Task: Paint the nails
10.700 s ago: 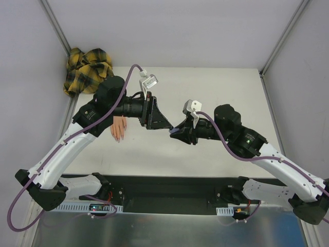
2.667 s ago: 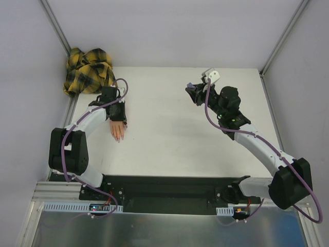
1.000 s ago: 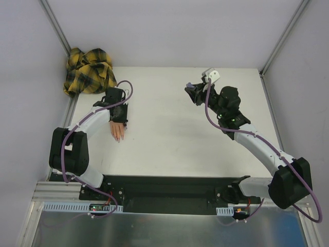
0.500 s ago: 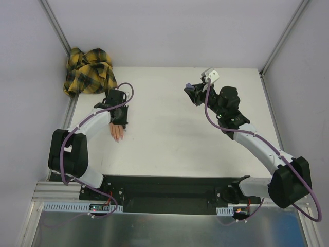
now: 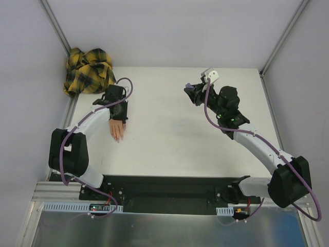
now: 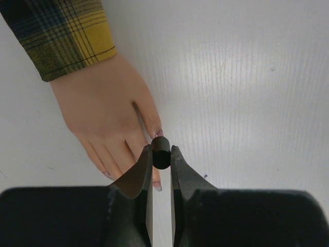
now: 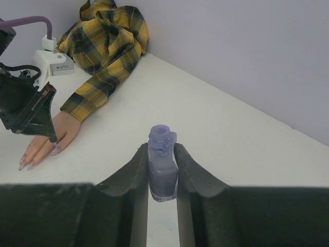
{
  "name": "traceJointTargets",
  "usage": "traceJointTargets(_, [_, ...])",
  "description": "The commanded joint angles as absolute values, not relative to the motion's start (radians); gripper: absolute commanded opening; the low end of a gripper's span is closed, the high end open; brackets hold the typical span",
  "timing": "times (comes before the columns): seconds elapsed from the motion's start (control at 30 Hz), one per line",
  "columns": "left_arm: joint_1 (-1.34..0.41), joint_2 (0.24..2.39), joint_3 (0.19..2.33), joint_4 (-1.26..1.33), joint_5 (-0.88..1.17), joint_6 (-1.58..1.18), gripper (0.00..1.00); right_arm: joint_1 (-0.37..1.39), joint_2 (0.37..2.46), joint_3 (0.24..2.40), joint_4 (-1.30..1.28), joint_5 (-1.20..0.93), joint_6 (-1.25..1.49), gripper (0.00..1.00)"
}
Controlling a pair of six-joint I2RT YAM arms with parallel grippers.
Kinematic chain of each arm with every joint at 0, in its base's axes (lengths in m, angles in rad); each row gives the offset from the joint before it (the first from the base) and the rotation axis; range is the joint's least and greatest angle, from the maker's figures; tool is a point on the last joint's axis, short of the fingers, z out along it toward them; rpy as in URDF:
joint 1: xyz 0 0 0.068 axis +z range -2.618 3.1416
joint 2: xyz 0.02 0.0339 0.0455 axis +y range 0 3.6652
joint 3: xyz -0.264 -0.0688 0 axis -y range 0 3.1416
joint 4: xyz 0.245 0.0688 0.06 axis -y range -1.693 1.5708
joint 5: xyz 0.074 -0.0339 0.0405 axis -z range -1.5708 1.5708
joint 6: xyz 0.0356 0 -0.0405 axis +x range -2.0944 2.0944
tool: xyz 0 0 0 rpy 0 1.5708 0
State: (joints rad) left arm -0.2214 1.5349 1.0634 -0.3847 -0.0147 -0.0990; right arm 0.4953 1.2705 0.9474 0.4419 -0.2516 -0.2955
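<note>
So the left gripper point(image 6: 161, 148) has its jaws clenched tight on a little round black cap point(image 6: 161, 155), basically no gap either side of it. It's hanging right over the fake hand point(image 6: 105, 110), which lies flat on the white tabletop point(image 6: 247, 92), palm down, fingers pointing toward the arm bases. The nails point(image 6: 158, 133) are at the tips of those fingers, purplish-pink. One sits just above the cap in the wrist view, and a couple more peek out beside the jaws lower down. From the right wrist camera you can see a thin dark stem coming down out of those jaws to the fingertips. Can't tell if it's actually touching a nail or just a hair off it.

The yellow-black plaid sleeve point(image 6: 67, 31) runs off the wrist and bunches up in the far left corner against the wall.

The right gripper point(image 7: 161, 149) is well apart from all this, over on the far right side of the tabletop. Its jaws are squeezed on a small purple bottle point(image 7: 163, 172), held upright by its sides, neck open on top with no cap on it.
</note>
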Motion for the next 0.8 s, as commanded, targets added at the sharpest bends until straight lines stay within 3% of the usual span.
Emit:
traceJointTargets(0.0, [-0.218,1.551,1.101,-0.419,-0.040,-0.120,0.00,0.495,1.272,0.965,0.529,-0.279,-0.281,0.00])
traceJointTargets(0.77, [-0.222,1.555,1.095,-0.426,-0.044,-0.100,0.00,0.495,1.278,0.966,0.529,-0.279,-0.279,0.00])
